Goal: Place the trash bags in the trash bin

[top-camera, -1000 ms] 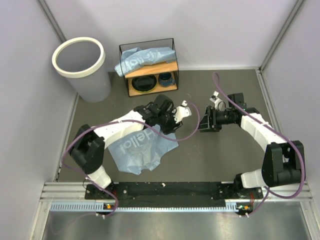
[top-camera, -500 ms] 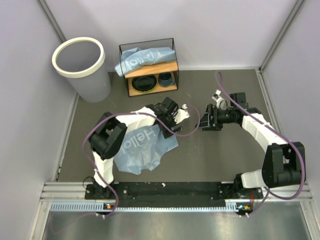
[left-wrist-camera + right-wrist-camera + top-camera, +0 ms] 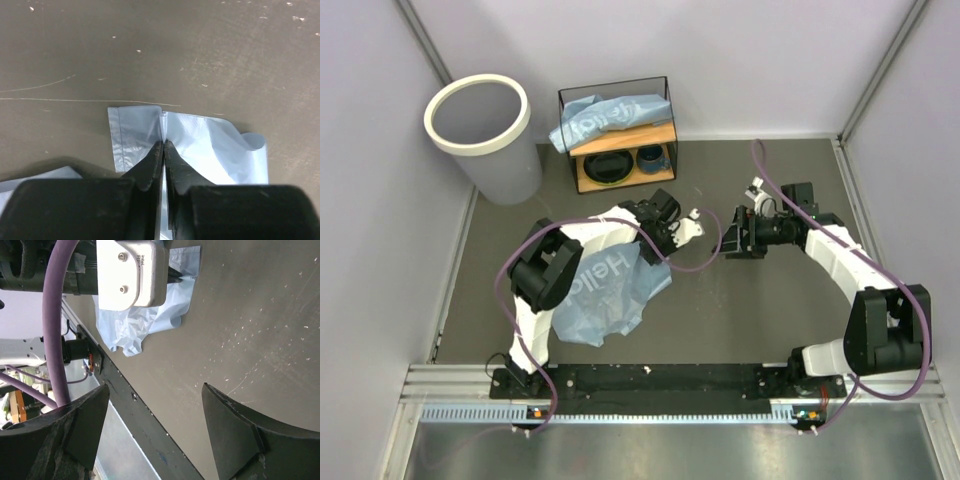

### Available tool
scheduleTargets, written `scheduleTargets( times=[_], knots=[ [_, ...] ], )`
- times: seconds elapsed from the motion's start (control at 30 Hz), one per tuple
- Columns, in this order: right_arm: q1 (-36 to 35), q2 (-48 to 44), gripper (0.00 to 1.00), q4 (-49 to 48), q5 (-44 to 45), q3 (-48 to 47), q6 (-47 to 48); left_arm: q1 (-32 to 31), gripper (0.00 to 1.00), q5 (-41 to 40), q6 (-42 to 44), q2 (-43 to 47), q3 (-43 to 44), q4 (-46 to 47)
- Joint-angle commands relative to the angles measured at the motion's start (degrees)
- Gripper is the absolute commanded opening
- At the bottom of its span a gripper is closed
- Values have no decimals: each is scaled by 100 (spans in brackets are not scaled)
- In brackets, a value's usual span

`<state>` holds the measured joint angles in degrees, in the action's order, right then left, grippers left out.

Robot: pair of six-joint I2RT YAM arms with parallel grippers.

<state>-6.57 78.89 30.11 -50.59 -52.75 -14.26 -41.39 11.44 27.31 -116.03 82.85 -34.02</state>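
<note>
While left fingers (image 3: 152, 165) clamp trash bag (image 3: 210, 145) edge, right fingers (image 3: 235, 430) stand apart, empty.

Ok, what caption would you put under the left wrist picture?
The left hand pinches a fold of the light-blue trash bag lying on the dark table.

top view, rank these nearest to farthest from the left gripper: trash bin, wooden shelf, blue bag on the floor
1. Light-blue trash bag: on the floor, its edge pinched in the left gripper fingers.
2. Wooden shelf: behind the gripper, near the back wall.
3. Trash bin: back-left corner, farthest.
</note>
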Motion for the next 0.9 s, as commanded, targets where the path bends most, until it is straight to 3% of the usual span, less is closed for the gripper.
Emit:
scheduleTargets(
  times=[0.0,0.27,0.53,0.87],
  knots=[
    [24,-120,75,-31,-135,-183,108,17,1,139,134,-26,-49,-140],
    [-11,-93,74,-242,-276,-25,73,17,0,980,-226,1449,-357,387],
    [-748,-409,84,-760,-742,-60,-16,25,0,2001,-437,2873,-805,589],
    [-1338,-1288,91,-1042,-584,-227,1399,25,0,3548,-331,3648,-858,510]
  ],
)
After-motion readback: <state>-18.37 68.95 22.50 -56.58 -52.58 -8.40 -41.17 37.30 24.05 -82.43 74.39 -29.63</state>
